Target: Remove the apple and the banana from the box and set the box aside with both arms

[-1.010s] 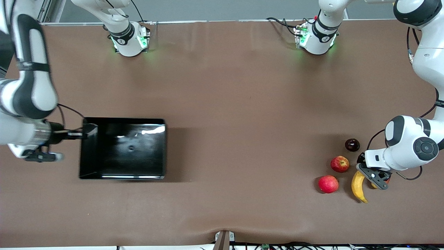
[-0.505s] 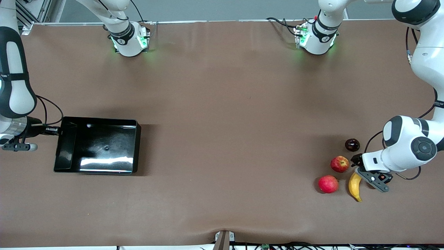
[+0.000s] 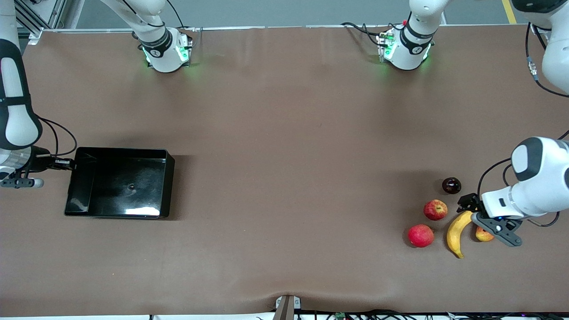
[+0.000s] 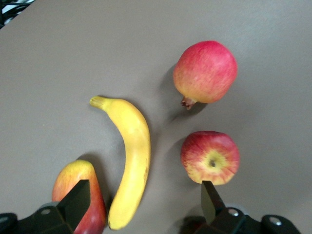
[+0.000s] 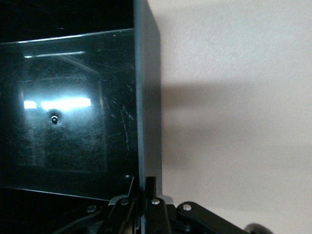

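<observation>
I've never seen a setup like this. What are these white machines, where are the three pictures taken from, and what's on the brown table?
Two white jointed robot arms work at a brown table. One picture looks down from a high camera facing them; the other two come from cameras on each arm's wrist. The right gripper has its fingers shut on the wall of a glossy black rectangular plastic bin. The left gripper hangs open over the fruit: a curved yellow banana, a small red apple with a yellowish stem patch, a plain red round fruit, a red-and-yellow mango and a small dark round fruit.
</observation>
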Robot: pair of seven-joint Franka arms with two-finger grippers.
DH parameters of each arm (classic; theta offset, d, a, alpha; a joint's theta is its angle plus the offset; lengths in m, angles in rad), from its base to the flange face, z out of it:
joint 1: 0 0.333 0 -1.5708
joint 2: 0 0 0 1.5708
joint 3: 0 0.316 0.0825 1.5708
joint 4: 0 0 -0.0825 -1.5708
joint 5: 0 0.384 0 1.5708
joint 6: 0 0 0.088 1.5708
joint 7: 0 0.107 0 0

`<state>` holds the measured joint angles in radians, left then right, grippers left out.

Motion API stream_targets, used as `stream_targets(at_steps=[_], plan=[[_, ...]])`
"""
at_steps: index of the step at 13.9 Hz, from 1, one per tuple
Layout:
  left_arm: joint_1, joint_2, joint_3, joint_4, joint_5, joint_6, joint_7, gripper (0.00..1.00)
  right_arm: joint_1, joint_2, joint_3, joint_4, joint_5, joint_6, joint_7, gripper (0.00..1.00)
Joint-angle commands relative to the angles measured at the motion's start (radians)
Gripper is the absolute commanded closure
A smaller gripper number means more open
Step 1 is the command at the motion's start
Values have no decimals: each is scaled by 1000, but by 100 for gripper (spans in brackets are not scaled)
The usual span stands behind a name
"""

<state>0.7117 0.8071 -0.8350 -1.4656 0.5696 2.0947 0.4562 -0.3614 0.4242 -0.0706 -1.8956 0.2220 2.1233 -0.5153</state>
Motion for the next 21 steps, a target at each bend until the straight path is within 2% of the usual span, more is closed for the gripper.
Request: stream_targets(at_steps=[1,5,9,12,14,15,17,21], plan=[[15,-93,-54,-12,-14,-105,-118,0,-30,5,28,-14,36,12,-32,0],[12,-210,-116,-16,-14,-212,-328,0,8,2,29,82,33,-19,-31,0],[12,-321,-167,-13,-14,-326,-499,0,116,11,28,341,17,-182,-19,0],[12,-365,-209,-12,-17,-370,-612,0,200,18,28,479,-27,-230,-17,0],[12,-379,-231,-10,-16,-386,-665,0,269,16,23,556,-73,-269,109,0],[12,-385,-236,-10,-16,-390,-679,0,288,7,28,572,-114,-320,200,0],[12,-402,-240,-4,-16,-390,-679,0,327,-45,29,570,-133,-443,300,0],[14,-405,-242,8,-14,-394,-666,0,329,-185,26,553,-156,-632,308,0]])
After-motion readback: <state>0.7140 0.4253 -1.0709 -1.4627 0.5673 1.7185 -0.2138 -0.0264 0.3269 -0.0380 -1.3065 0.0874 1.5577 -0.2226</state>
